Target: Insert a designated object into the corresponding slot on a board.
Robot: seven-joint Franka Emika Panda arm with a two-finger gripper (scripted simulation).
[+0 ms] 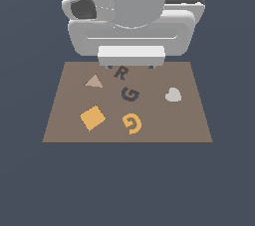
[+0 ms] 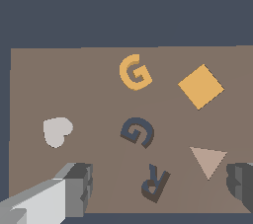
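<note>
Fingers [image 2: 74, 188] spread wide, nothing between them; gripper [image 2: 158, 188] hangs above far side of board [image 1: 194, 125], over R recess [image 1: 120, 73]. Orange G [image 1: 132, 123] lies flat on board near its front edge, untouched, just beside orange square [image 1: 92, 118]. G slot [image 1: 130, 94] sits between R recess and orange G, empty. Triangle [image 1: 93, 81] and heart [image 1: 173, 94] off to sides. Step: approach, grasp not yet begun. Next move likely: travel past slot to orange G, descend, straddle one stroke, close.
</note>
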